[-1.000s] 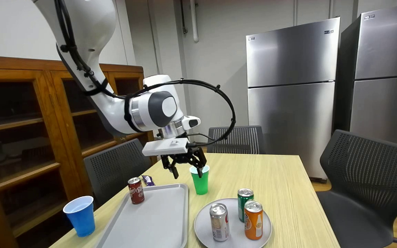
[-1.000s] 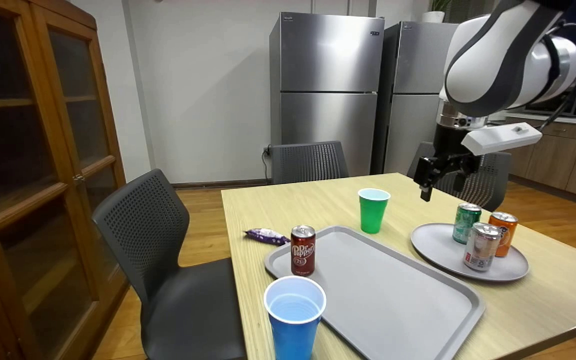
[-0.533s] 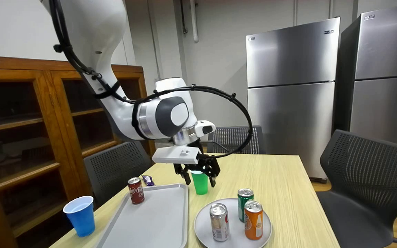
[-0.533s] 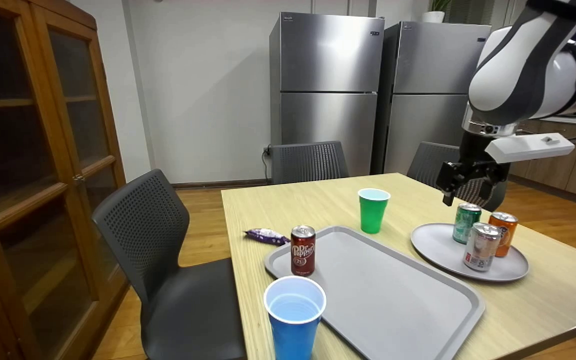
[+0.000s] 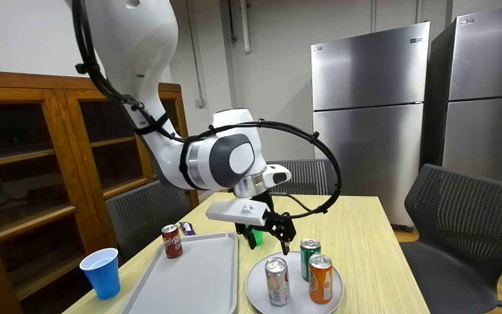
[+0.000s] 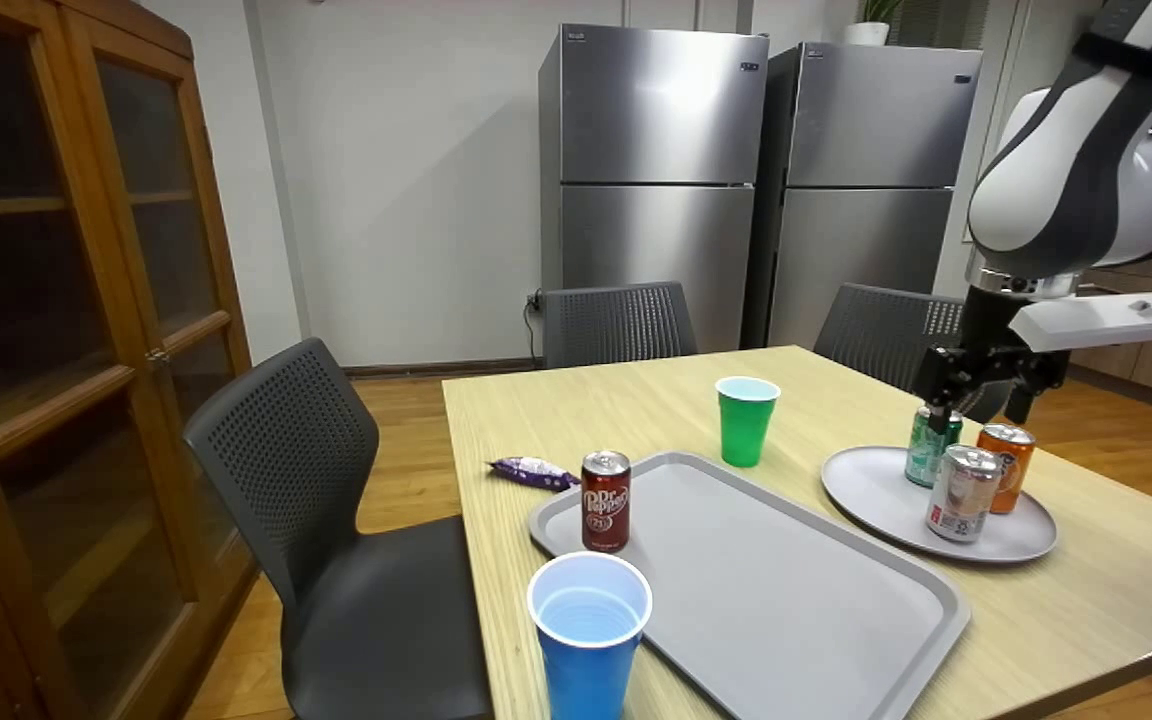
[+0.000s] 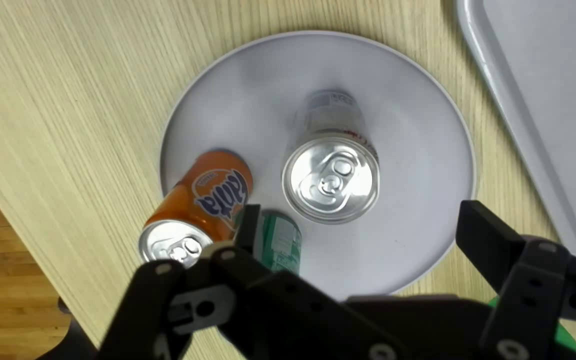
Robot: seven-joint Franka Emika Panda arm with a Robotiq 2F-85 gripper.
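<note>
Silver can, green can and orange can stand upright on the round plate, where we see the green can and the orange can close together. Raised off the plate, the gripper has its fingers spread wide and holds nothing; in an exterior view we make out a gap between it and the green can. Just beside the plate we find a rectangular grey tray, and on it, well apart from the plate, a dark red can. Near the plate, on the pale table, stands a green cup. Across the tray from the plate, we spot a blue cup.
</note>
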